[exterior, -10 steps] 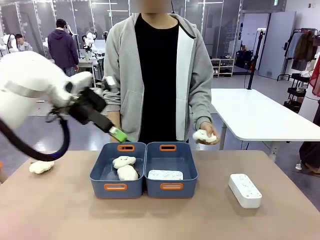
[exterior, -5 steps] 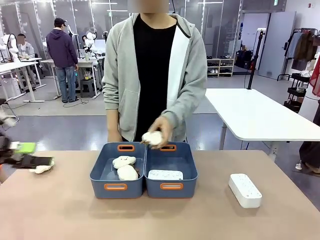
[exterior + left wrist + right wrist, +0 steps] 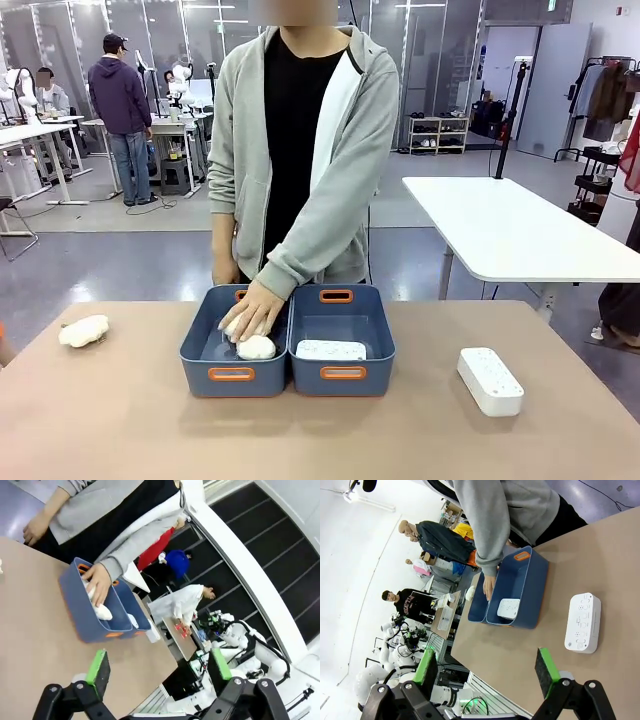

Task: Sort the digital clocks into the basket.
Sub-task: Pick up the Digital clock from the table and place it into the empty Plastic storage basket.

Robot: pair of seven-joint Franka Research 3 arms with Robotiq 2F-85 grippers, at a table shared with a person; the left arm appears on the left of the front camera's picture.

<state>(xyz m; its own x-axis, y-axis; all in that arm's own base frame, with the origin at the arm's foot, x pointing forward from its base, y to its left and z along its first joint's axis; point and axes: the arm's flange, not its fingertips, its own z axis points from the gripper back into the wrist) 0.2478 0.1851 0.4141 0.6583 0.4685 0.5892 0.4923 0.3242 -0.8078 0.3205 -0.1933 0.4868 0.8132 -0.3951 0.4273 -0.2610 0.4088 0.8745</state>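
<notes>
1 clock (image 3: 331, 350) sits in the basket (image 3: 343, 374); the other clock (image 3: 490, 381) lies at its 3 o'clock. My left fingers (image 3: 98, 666) and right fingers (image 3: 544, 666) gape empty (right should reach next, I judge).

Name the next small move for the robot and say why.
Probably bring the open right hand down toward the loose clock on the table: it lies outside the basket, to its right, while the basket already holds the other clock.

Ahead of my right gripper (image 3: 486, 669), one clock (image 3: 582, 622) lies on the table (image 3: 620, 550). Beyond it, a second clock (image 3: 509, 609) sits in the basket (image 3: 534, 596).
</notes>
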